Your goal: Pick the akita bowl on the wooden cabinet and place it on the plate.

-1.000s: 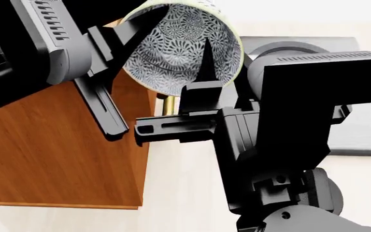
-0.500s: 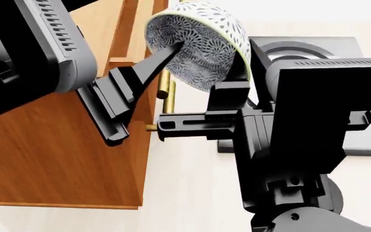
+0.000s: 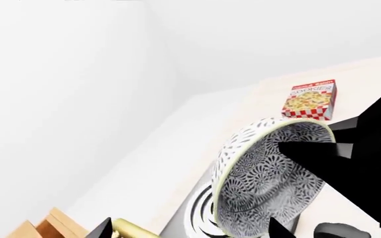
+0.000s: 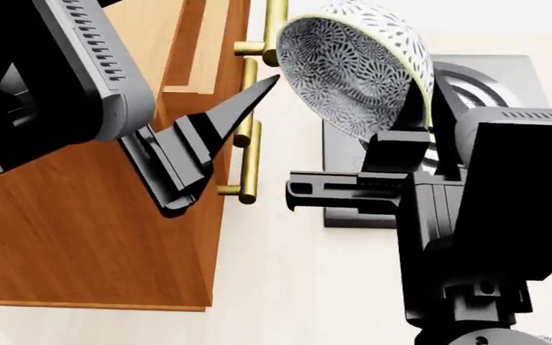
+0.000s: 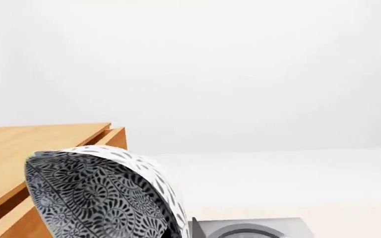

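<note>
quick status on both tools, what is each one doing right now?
Left tool: holding nothing, near the akita bowl; open or shut cannot be told.
Right tool: shut on the akita bowl's rim, bowl tilted on its side in the air.

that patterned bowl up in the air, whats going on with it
The right gripper holds the akita bowl by its rim, tilted on its side, off the wooden cabinet and over the stove burner. The left gripper points at it from beside the cabinet without touching. No plate is in view.
</note>
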Motion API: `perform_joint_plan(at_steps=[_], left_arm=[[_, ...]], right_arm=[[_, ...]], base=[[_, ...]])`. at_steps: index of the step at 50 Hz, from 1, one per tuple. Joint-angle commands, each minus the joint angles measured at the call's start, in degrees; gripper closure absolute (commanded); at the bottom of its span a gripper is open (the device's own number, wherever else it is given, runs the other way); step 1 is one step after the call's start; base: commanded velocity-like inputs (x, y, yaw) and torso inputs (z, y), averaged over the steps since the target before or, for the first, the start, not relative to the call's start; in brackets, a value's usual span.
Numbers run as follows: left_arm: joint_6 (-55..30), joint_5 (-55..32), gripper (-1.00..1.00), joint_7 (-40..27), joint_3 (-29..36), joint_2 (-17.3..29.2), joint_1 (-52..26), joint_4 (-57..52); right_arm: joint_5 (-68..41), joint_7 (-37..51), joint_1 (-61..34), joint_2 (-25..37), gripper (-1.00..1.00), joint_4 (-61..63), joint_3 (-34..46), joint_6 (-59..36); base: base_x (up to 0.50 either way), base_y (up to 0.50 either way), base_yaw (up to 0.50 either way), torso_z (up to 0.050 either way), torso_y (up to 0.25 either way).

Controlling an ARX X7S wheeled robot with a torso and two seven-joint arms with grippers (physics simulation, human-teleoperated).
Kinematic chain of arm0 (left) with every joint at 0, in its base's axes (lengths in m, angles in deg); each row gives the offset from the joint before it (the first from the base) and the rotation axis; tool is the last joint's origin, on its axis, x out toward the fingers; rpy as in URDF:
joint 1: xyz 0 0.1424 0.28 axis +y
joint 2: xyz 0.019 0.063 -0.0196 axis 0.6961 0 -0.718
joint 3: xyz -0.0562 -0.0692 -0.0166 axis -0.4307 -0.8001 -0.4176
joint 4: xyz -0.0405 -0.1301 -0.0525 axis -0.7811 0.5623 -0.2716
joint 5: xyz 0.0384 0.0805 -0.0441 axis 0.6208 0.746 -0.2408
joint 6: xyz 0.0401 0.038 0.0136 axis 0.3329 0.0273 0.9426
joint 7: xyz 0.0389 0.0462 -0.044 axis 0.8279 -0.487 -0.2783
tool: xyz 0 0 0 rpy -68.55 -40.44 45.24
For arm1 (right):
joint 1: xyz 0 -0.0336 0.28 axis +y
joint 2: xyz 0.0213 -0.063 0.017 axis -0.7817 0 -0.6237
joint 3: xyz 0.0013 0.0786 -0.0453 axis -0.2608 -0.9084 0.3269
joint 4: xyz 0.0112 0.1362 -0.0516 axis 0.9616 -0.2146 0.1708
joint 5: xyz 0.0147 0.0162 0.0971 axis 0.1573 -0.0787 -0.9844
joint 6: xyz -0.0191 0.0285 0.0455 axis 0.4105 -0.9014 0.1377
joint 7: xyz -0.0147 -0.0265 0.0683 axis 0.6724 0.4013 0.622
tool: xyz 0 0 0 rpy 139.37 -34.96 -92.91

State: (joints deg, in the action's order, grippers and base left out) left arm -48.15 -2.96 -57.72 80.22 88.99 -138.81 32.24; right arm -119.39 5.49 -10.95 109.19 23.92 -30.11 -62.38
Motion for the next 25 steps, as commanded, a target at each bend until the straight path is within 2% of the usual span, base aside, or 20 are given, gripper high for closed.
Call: perform_joint_plan(at_steps=[1, 25], left_arm=[[-0.1, -0.1, -1.0, -0.5, -0.3, -0.3, -0.2, 0.1], [-1.0, -1.0, -1.0, -1.7, -0.9, -0.3, -0.7, 0.2]], right_arm=[[0.7, 1.3, 4.0, 4.5, 1.0, 2.0, -3.8, 2.6], [-1.8, 5.8, 12.2, 14.6, 1.0, 5.7, -13.6, 9.1]], base=[[0.0, 0.0, 0.0, 0.0, 0.0], [0.0, 0.0, 0.0, 0.0, 0.0]])
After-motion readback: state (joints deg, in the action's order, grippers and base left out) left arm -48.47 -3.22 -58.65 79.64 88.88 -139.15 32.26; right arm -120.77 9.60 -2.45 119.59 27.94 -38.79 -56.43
